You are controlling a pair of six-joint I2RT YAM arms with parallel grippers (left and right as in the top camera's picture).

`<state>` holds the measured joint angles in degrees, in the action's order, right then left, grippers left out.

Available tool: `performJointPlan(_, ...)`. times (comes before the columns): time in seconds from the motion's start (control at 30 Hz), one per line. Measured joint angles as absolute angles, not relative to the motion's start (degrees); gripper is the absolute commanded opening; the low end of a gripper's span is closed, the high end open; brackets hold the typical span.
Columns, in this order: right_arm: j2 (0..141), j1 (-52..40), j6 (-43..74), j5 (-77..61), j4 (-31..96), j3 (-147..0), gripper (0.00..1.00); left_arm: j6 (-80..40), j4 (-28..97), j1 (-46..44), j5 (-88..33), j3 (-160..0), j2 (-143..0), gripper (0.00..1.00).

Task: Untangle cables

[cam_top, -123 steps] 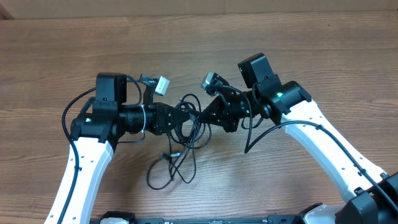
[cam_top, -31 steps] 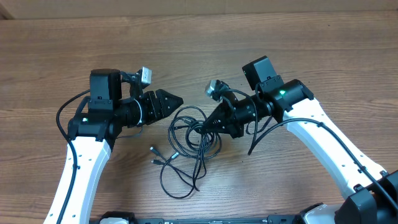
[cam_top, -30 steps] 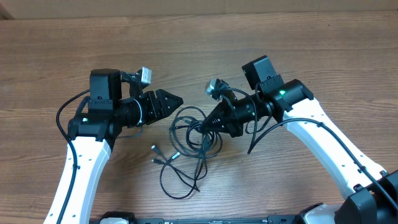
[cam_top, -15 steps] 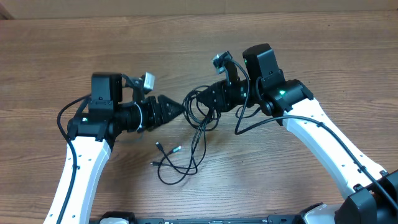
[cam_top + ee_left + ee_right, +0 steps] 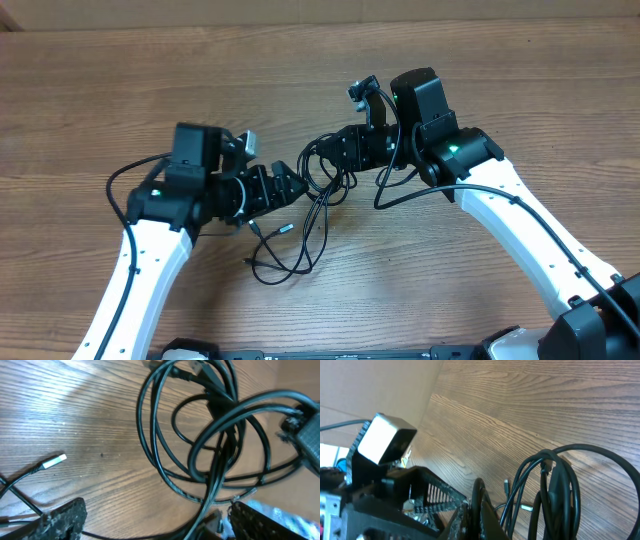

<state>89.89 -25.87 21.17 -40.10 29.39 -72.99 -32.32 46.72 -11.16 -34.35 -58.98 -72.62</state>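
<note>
Several cables [image 5: 318, 195] are held bunched mid-table, pinched in the tightly closed right gripper [image 5: 322, 165]; the left gripper [image 5: 298, 190] is spread wide, empty, just left of them. One single strand should be picked, not the knot.

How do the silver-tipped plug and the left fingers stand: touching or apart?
Apart. The left wrist view shows bare wood between the silver-tipped plug and the left fingers.

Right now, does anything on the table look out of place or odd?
Yes: the cables are tangled into overlapping loops, bunched at the right hand, which grips them; plug ends trail loose on the table.
</note>
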Motion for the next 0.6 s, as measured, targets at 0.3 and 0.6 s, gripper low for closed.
performJointPlan(0.3, 89.9, -25.9, 22.4, -42.5, 29.4, -73.0, 0.04, -40.4, 39.4, -17.8, -26.7, -59.0, -78.4, 0.87)
performJointPlan(0.6, 89.9, -25.6, 24.5, -44.1, 29.3, -73.0, 0.04, -43.9, 29.5, -18.7, -25.4, -59.0, -86.3, 0.75)
